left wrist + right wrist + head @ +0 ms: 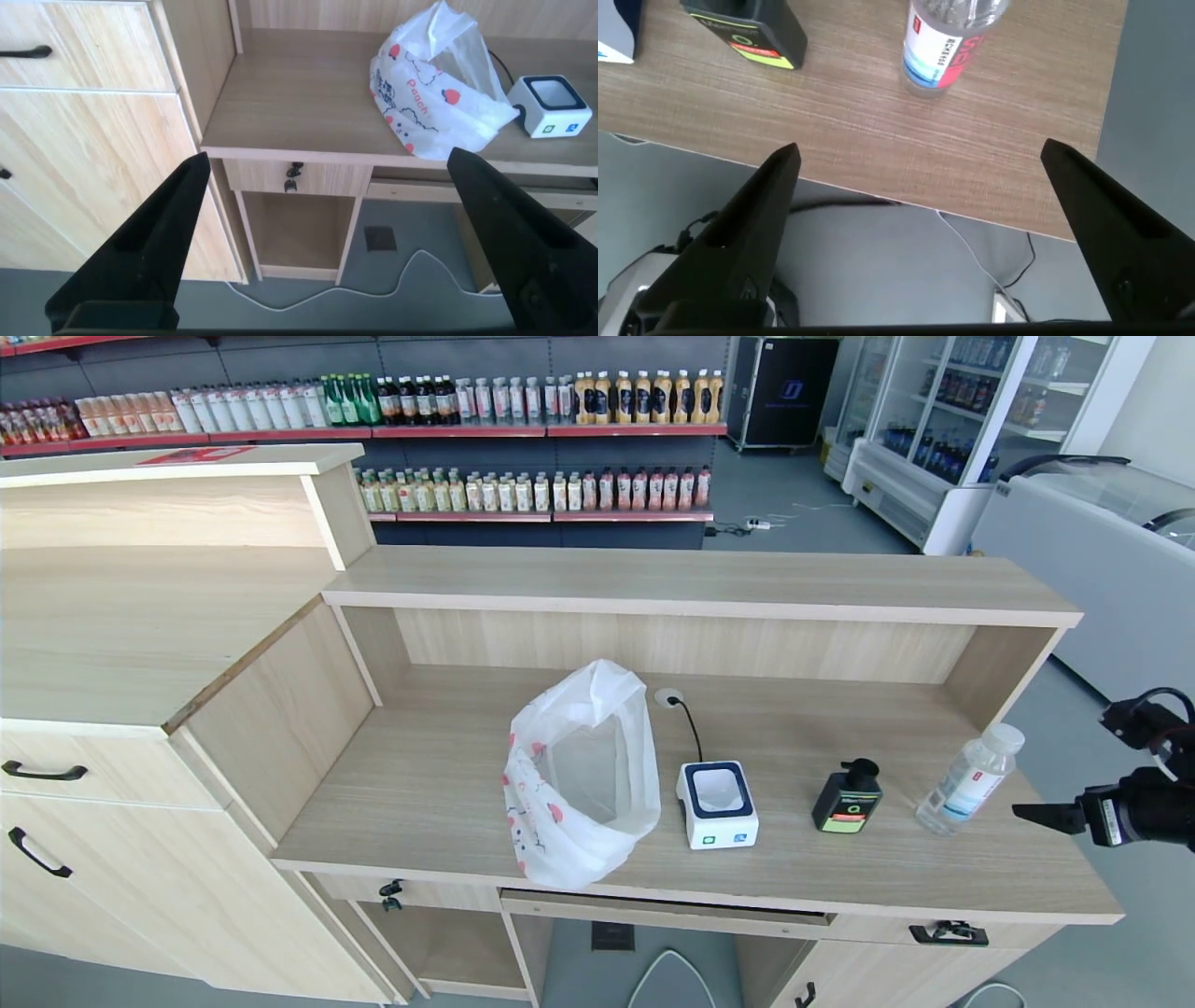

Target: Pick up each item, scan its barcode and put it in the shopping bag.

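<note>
Bag [546,821], scanner [716,803], dark bottle [847,800] and water bottle [966,782] line the table [420,784] from 9 to 3 o'clock. Left pincer [327,159] and right pincer [920,149] both gape wide.

So the right gripper [1036,815] hangs just off the right end of the desk [448,803]. Closest thing on its left is the water bottle [966,779], standing on the desk. Farther left comes the pump bottle [848,798], then the scanner [717,803], and the bag [579,775] sits farthest from it.
</note>
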Motion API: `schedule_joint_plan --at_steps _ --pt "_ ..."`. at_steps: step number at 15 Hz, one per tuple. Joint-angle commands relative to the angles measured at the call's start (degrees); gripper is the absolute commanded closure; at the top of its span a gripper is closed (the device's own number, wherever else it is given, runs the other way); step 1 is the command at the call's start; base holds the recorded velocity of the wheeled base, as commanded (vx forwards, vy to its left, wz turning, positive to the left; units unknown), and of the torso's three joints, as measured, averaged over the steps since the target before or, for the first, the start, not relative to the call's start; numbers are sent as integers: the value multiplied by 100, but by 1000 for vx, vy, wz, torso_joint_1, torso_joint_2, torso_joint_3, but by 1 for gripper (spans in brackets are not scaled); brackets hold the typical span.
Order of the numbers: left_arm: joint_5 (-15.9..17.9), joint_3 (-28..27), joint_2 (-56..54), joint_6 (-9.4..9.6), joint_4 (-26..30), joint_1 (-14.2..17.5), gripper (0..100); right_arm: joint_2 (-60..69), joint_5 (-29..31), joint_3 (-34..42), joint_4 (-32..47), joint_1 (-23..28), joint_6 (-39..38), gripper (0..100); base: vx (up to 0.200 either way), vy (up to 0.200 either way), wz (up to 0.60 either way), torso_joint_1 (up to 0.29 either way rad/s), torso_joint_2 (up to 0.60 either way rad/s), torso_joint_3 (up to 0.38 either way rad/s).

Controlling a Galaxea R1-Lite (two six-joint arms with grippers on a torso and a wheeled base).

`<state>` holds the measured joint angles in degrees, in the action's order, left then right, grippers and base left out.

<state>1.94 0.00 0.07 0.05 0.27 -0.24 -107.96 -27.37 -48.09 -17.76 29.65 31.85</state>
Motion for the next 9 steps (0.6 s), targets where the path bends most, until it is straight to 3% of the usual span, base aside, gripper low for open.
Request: schedule_joint_plan --at_steps 1,9 --pt "0 0 1 -5 0 -2 0 -489 3 -139 -61 -231 40 0 0 0 0 0 0 0" --pt "0 0 1 -5 0 -2 0 -1245 -418 -605 -228 -1031 198 0 0 0 0 0 0 0"
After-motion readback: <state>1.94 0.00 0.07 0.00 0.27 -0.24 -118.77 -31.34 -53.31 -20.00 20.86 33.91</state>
